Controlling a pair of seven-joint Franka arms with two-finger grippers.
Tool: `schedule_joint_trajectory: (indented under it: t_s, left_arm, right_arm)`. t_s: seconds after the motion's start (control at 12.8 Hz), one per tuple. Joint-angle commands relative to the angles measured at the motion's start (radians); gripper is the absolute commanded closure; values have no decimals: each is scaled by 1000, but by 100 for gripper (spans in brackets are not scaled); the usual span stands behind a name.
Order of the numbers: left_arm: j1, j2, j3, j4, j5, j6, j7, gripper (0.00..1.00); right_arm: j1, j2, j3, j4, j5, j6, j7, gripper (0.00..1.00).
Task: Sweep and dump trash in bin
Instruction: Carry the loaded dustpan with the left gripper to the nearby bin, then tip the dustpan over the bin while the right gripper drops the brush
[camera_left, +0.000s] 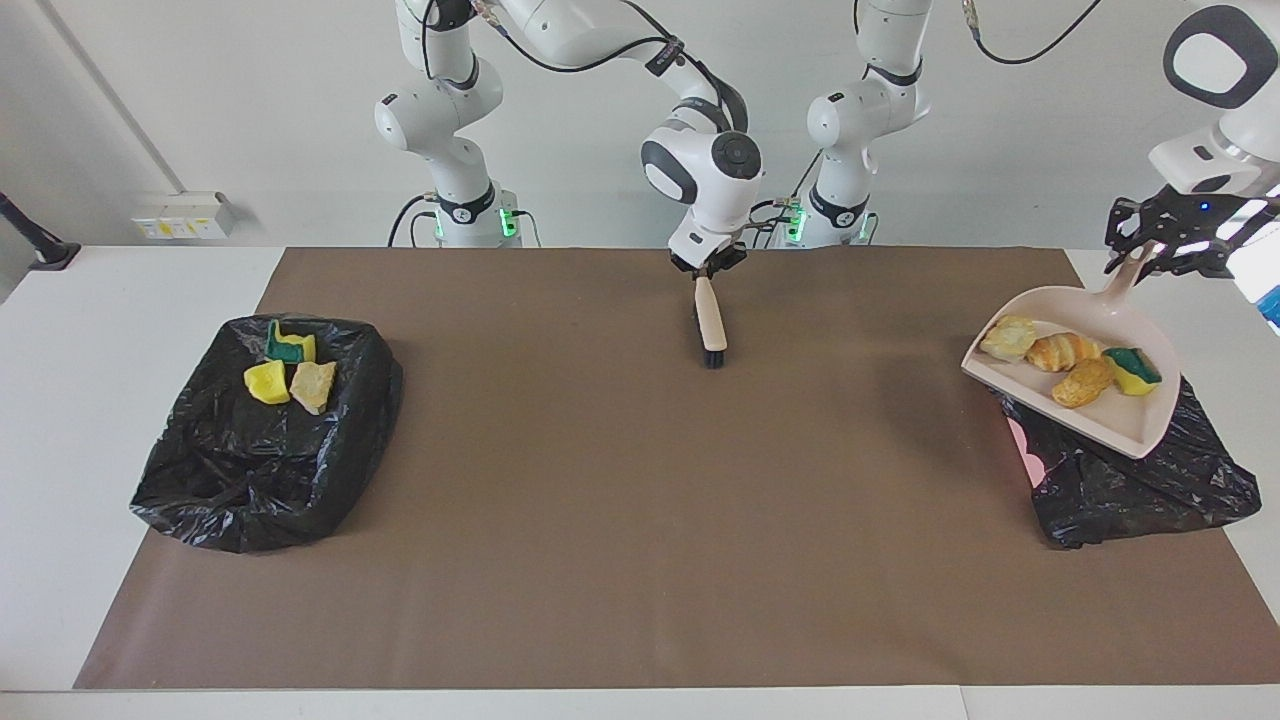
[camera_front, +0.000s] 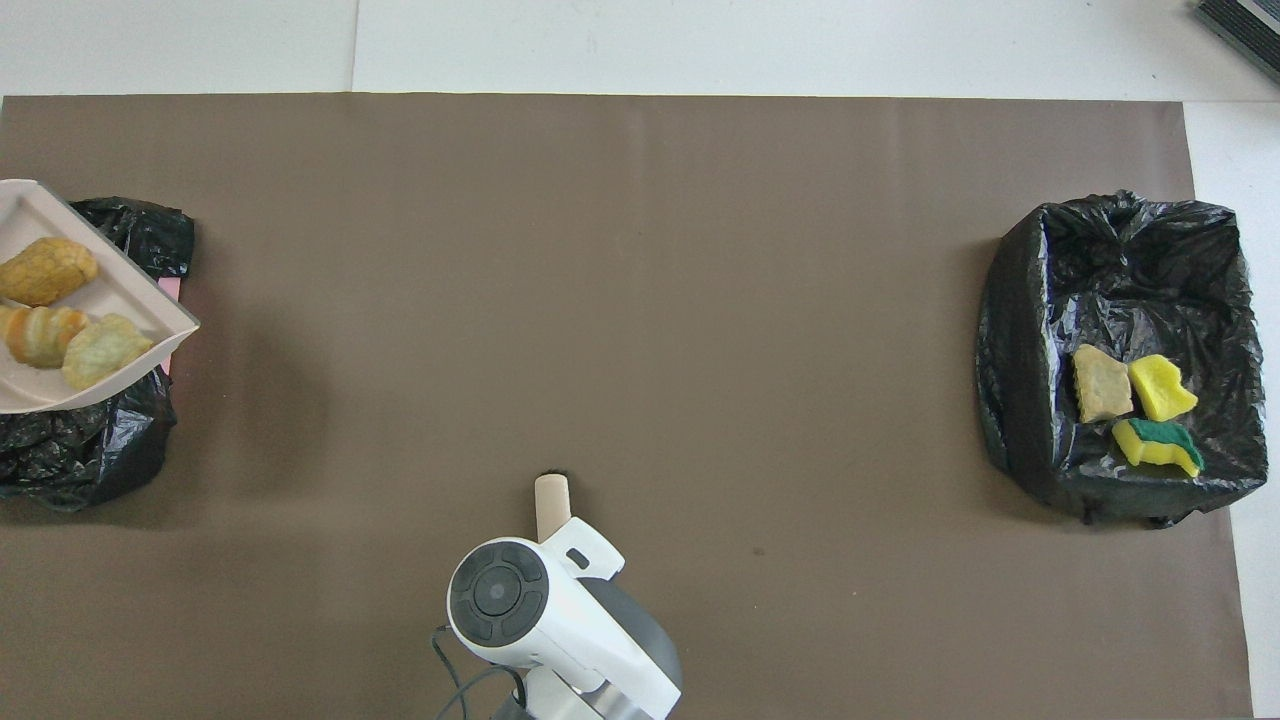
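Yellow, tan, orange-brown foam trash (camera_left: 1075, 362)

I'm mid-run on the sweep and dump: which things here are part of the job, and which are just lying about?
In the job:
- dustpan in the left gripper, over the black-lined bin
- four chunks in the dustpan
- brush in the right gripper
- second lined bin, three chunks inside

Lying about:
- wall socket box

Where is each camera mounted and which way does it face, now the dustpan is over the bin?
Facing view: high across the table, looking at both robots; left gripper holds the dustpan, right gripper the brush.
Overhead view: above the robots' end, looking steeply down; only the right arm's wrist shows.
Shared: dustpan, brush, both bins, seen half a turn apart.
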Motion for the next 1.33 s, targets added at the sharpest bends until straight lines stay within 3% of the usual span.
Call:
schedule_joint_trajectory:
  t_s: [0.0, 0.24, 0.47, 0.71, 1.02, 1.25]
  left_arm:
    - [68, 66, 30, 109, 35, -35, 186, 100]
    - [74, 182, 44, 219, 181, 1, 315, 100]
    - [68, 210, 49, 217, 313, 100, 331, 100]
    - [22, 245, 45, 204, 452, 175, 339, 100]
    - [-73, 270, 45, 195, 646, 186, 337, 100]
    - [-119, 272, 45, 203, 753, 167, 339, 100]
  right_arm:
    - [-13, -24, -3, 32, -1, -68, 21, 0]
    - [-45, -27, -9, 150, -39, -220, 19, 0]
    - [-131, -94, -4, 198, -48, -291, -3, 0]
    - [-217, -155, -7, 228, -50, -379, -150, 0]
    - [-349, -166, -7, 356, -79, -509, -339, 0]
    - [-476, -217, -10, 356, -79, -513, -444, 0]
